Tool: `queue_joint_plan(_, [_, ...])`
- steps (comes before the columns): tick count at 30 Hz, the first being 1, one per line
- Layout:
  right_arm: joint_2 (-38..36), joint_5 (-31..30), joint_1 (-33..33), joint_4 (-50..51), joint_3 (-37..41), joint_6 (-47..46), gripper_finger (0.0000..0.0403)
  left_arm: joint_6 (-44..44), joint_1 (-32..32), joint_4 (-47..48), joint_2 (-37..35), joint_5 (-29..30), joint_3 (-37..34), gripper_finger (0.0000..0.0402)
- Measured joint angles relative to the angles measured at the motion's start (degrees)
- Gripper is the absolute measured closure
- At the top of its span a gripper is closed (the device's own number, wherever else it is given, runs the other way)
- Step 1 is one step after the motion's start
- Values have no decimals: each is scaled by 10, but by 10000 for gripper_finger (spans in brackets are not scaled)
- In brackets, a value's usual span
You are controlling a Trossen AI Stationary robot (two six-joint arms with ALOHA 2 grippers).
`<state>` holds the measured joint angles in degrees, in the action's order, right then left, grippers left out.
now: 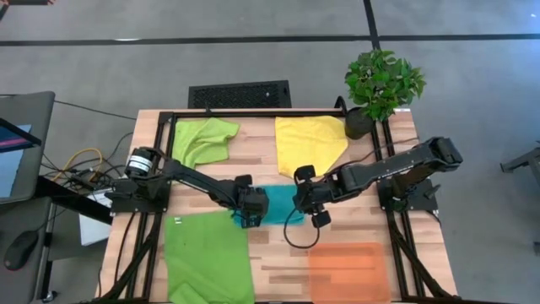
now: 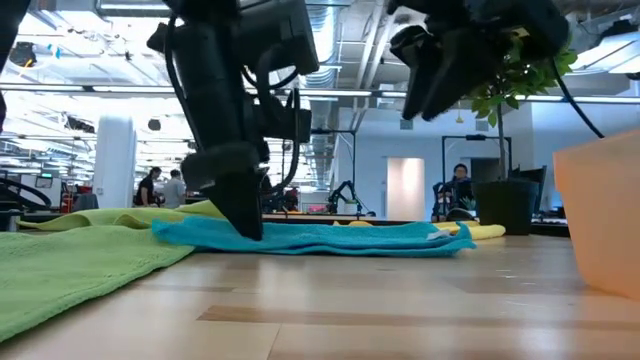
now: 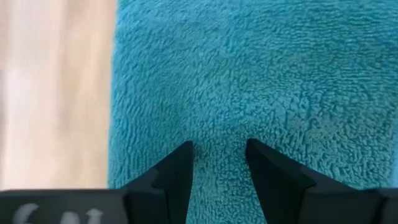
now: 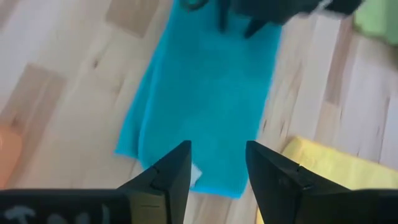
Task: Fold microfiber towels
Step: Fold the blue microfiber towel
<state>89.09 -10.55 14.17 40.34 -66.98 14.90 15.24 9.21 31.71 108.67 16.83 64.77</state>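
Note:
The teal towel [image 1: 278, 205] lies folded into a strip flat on the wooden table [image 1: 270, 169], at its middle. My left gripper [image 3: 219, 149] points steeply down over the strip's left end [image 2: 215, 235], open, with its fingertips right at the cloth. My right gripper [image 4: 217, 149] hangs open, well above the strip's right end [image 2: 440, 238], with nothing between its fingers. A lime green towel [image 1: 207, 257] lies spread at the near left. Another green towel [image 1: 205, 139] lies crumpled at the far left, and a yellow towel [image 1: 310, 143] lies at the far middle. My left gripper comes at the teal towel's left end [image 3: 217, 118] from above, slanting down with its fingers apart. I cannot tell whether the fingertips [image 2: 250, 228] touch the cloth or stop just above it. The towel lies flat on the table.
An orange bin stands at the near right. A potted plant [image 1: 381, 84] stands at the far right corner. Black frame rails [image 1: 396, 245] run along the table's left and right sides. Bare wood shows between the green towel and the bin.

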Motion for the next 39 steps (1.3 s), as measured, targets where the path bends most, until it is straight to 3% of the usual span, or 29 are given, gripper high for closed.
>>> queue_joint_plan(21, [1,0,0,6,0,-4,231,-55,-73,22,1,49,0,255])
queue_joint_plan(26, [1,-1,0,6,0,-4,230,-20,-70,66,-18,12,16,255])
queue_joint_plan(32, [1,-15,-4,10,0,-4,232,26,-79,95,-92,-17,21,255])
queue_joint_plan(39, [1,-16,-4,12,0,0,230,218,-105,213,-186,-20,-1,255])
